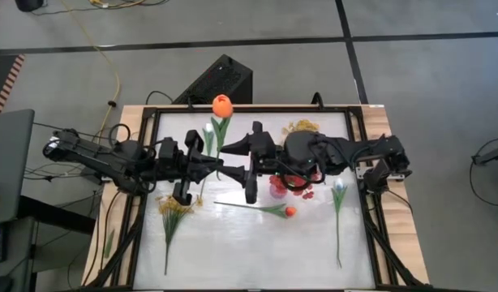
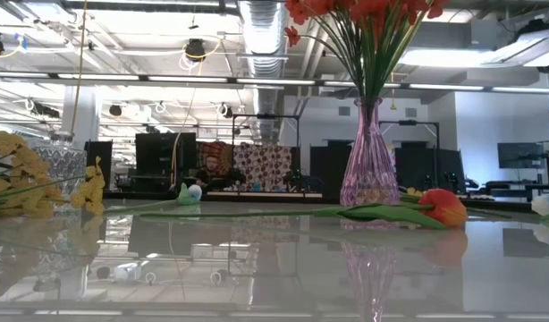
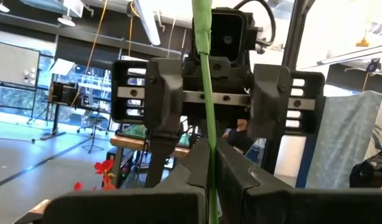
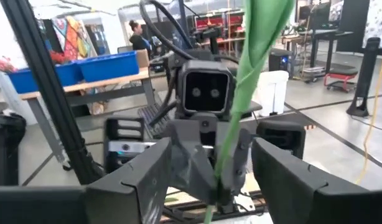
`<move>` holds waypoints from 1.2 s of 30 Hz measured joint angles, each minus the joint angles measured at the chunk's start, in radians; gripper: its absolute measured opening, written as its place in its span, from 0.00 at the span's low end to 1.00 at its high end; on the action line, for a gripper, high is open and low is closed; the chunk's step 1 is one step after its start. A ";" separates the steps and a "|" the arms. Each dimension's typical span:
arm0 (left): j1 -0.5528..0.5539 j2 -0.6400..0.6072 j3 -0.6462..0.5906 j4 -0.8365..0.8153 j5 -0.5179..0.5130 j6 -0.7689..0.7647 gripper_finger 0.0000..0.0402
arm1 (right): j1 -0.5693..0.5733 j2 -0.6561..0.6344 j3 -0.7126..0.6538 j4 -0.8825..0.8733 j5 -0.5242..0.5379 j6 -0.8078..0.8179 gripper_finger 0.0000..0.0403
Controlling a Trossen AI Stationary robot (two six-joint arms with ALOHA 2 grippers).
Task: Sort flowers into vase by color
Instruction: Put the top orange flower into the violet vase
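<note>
The left gripper (image 1: 212, 164) is clamped tight on the green stem of an orange tulip (image 1: 222, 105), holding the flower in the air above the middle of the white table (image 1: 257, 259). The right gripper (image 1: 251, 166) faces it head-on from 3 o'clock, almost nose to nose. Its fingers stand wide apart with the same stem passing between them, not gripped.

Seen from above, the stem's long axis runs from 12 o'clock to 6 o'clock. The orange bud sits at the 12 o'clock end, past the table's far edge, and both grippers meet the stem near its 6 o'clock end. In the left wrist view the stem rises straight up out of the closed fingers and crosses the open right gripper behind it.

This looks like a hand-over. For that, the right fingers would have to close square across the stem before the left ones let go.

A pink glass vase (image 2: 368, 165), already holding red blossom sprays (image 2: 364, 11), stands near, at about 4 o'clock from the grippers. It lies under the right arm, so that arm is the nearer one to it.

Lying flat on the table are:
- a yellow blossom spray (image 1: 174, 207) at 8 o'clock
- a white tulip (image 1: 338, 186) at 4 o'clock, beyond the vase
- a second orange tulip (image 1: 290, 212) at 5 o'clock
</note>
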 joint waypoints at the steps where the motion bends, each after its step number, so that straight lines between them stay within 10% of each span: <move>1: 0.000 0.000 0.000 -0.001 0.000 0.000 0.00 | -0.001 0.000 -0.001 -0.003 0.000 0.000 0.57; 13: 0.000 -0.001 0.000 -0.034 -0.044 0.019 0.03 | 0.001 -0.002 -0.001 -0.022 0.006 -0.037 0.04; 20: -0.031 -0.025 0.000 -0.207 -0.105 0.133 0.19 | 0.074 -0.103 0.001 -0.227 0.114 -0.053 0.05; 31: -0.032 -0.156 0.000 -0.533 -0.269 0.048 0.35 | 0.428 -0.252 -0.005 -0.604 0.743 0.147 0.04; 36: -0.008 -0.145 0.000 -0.533 -0.266 0.043 0.35 | 0.558 -0.311 -0.125 -0.728 0.858 0.389 0.04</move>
